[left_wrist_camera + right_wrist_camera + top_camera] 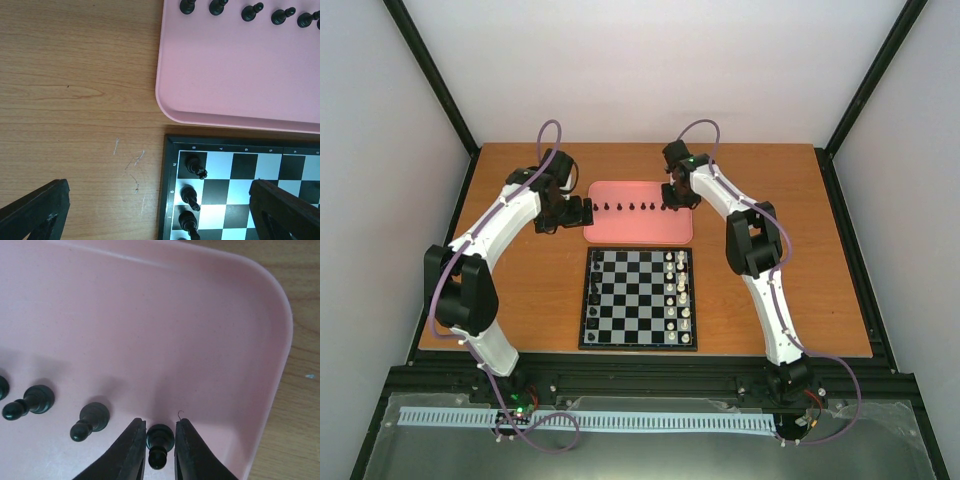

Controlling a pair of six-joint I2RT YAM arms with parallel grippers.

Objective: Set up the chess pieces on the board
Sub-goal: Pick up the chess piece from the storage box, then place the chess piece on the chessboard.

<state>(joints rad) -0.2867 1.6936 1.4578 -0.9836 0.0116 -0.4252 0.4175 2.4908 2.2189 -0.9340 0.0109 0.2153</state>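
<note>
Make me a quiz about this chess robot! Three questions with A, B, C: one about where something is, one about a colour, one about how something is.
1. Where does the pawn between the fingers of the right tool stand?
A in a blue bowl
B on the pink tray
C on a green book

2. What colour are the pieces along the board's right side?
A red
B blue
C white

3. How is the left tool?
A shut on a spoon
B wide open, empty
C shut on a coin

Answers:
1 B, pink tray lies all around it.
2 C, they look white beside the dark squares.
3 B, its fingers stand far apart, holding nothing.
</note>
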